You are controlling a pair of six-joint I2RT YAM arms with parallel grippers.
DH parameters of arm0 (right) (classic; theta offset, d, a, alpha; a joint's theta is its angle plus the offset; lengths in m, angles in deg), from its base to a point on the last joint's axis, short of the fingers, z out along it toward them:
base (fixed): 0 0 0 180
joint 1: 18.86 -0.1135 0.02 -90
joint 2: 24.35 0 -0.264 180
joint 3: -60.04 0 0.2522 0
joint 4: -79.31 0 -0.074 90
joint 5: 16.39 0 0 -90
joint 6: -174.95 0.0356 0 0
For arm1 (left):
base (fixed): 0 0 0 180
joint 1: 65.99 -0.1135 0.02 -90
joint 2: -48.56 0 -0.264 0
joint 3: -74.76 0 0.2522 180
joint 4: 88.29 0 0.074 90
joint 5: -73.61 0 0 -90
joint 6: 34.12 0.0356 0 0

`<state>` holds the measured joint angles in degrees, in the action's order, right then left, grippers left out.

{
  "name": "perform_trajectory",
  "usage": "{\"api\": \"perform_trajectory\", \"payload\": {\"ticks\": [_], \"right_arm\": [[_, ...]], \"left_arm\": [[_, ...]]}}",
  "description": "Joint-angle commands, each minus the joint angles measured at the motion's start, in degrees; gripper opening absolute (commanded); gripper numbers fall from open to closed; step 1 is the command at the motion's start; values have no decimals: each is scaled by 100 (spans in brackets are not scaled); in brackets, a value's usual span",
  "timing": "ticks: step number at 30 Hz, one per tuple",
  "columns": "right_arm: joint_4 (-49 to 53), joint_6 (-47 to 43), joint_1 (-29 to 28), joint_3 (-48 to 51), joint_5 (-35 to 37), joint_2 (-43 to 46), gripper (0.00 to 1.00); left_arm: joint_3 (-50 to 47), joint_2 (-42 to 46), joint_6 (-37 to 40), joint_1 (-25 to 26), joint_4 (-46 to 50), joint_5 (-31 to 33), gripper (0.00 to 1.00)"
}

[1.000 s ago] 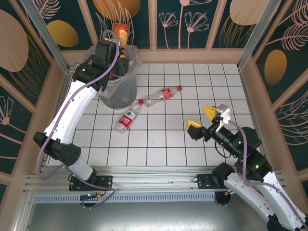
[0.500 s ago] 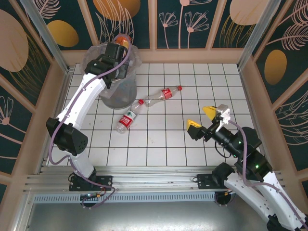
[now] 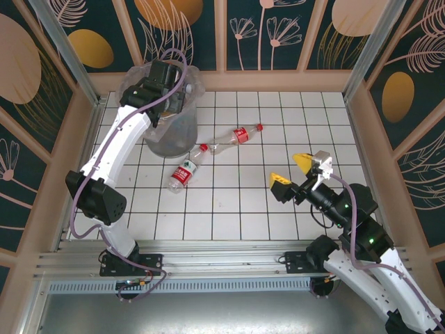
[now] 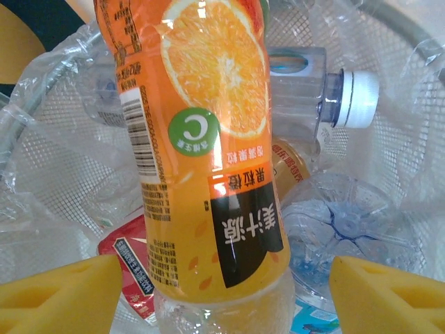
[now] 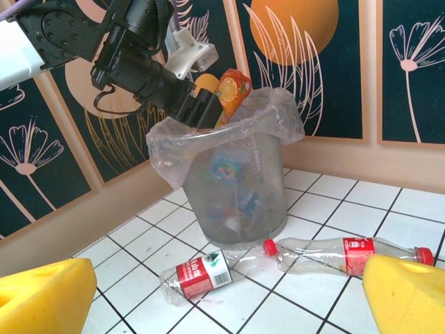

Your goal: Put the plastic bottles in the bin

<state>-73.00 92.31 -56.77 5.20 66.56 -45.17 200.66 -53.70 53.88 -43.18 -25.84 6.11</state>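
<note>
My left gripper (image 4: 226,298) hangs over the grey mesh bin lined with a crinkled clear bag (image 3: 174,142). Its yellow pads (image 4: 59,296) are spread, with a gap either side of the orange-labelled juice bottle (image 4: 208,139), which pokes up tilted past the rim. Under it I see a clear white-capped bottle (image 4: 351,99). On the white tiles beside the bin lie a short red-labelled clear bottle (image 3: 182,172) and a longer red-capped clear bottle (image 3: 233,136). My right gripper (image 3: 291,172) hovers wide open, well apart from both

You're looking at a robot test cell, not a home: a white tiled desk (image 3: 236,216) boxed in by printed flower panels (image 3: 278,35) on aluminium posts (image 3: 372,52), left arm (image 3: 115,149) and right arm (image 3: 368,257) bolted to a metal rail (image 3: 222,264)
</note>
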Motion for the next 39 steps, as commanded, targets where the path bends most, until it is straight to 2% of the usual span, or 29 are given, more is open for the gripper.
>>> {"api": "perform_trajectory", "payload": {"ticks": [1, 4, 8, 13, 17, 23, 28, 33, 39], "right_arm": [[-48, 11, 46, 80, 97, -38, 99], [-57, 62, 47, 78, 146, -80, 99], [-51, 77, 52, 51, 108, -166, 99], [-75, 71, 64, 48, 48, -186, 99], [-102, 94, 85, 49, 20, -220, 99], [-101, 160, 113, 41, 11, -271, 99], [-84, 169, 120, 37, -31, -304, 99], [-79, 162, 128, 32, -33, -311, 99], [-84, 170, 141, 34, -60, -335, 99]], "left_arm": [[312, 186, -145, -31, 223, -180, 81], [457, 341, -393, -31, 143, -603, 85], [282, 738, -519, -22, -357, -1756, 89], [-490, 1381, -366, 8, -1032, -2683, 98], [-930, 1607, 13, 176, -1202, -3316, 99], [-982, 1283, 427, 767, -993, -3139, 98], [-799, 727, 606, 964, -927, -2849, 96], [-218, -286, 993, 1201, -408, -2702, 94], [584, -1437, 1301, 1258, 61, -2407, 95]]}}
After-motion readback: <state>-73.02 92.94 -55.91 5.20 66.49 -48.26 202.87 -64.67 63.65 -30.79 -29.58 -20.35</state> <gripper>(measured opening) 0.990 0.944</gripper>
